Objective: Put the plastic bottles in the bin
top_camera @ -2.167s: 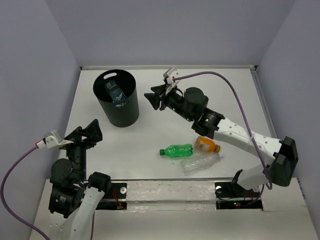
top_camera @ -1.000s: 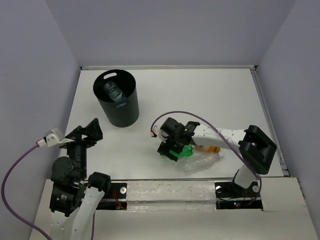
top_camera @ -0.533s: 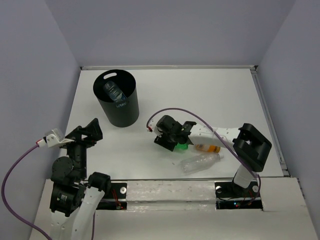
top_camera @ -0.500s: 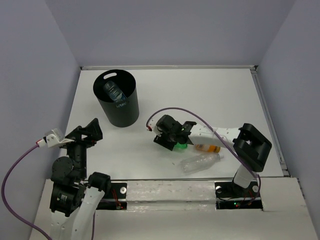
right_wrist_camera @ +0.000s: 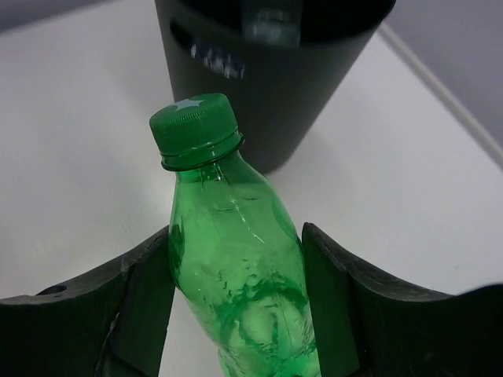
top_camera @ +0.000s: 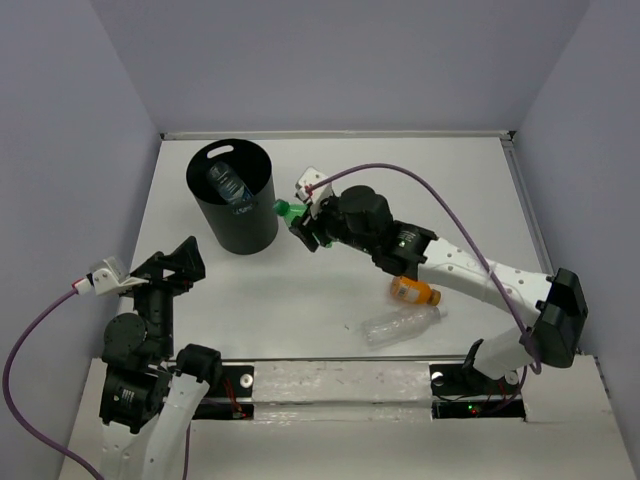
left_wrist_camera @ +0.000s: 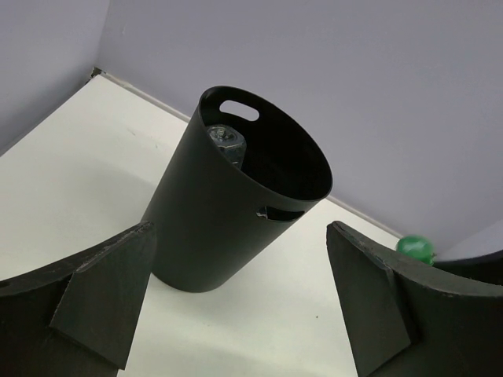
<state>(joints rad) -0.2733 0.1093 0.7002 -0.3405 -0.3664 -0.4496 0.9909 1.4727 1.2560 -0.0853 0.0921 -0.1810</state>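
Raised from the table (top_camera: 250, 300), the right end effector (right_wrist_camera: 240, 290) clamps the green bottle (right_wrist_camera: 232, 236) beside the rim of the bin (top_camera: 245, 230).

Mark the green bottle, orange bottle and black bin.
Green plastic bottle (right_wrist_camera: 236, 267), right wrist view, body.
Orange plastic bottle (top_camera: 413, 291), top external view, side.
Tall black plastic bin (left_wrist_camera: 212, 228), left wrist view, outer wall.

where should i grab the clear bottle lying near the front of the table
Grip the clear bottle across its mid-body, coming from straight above with fingers spanning its width: it lies on its side. Favour its left half; the orange bottle sits close by its right end.
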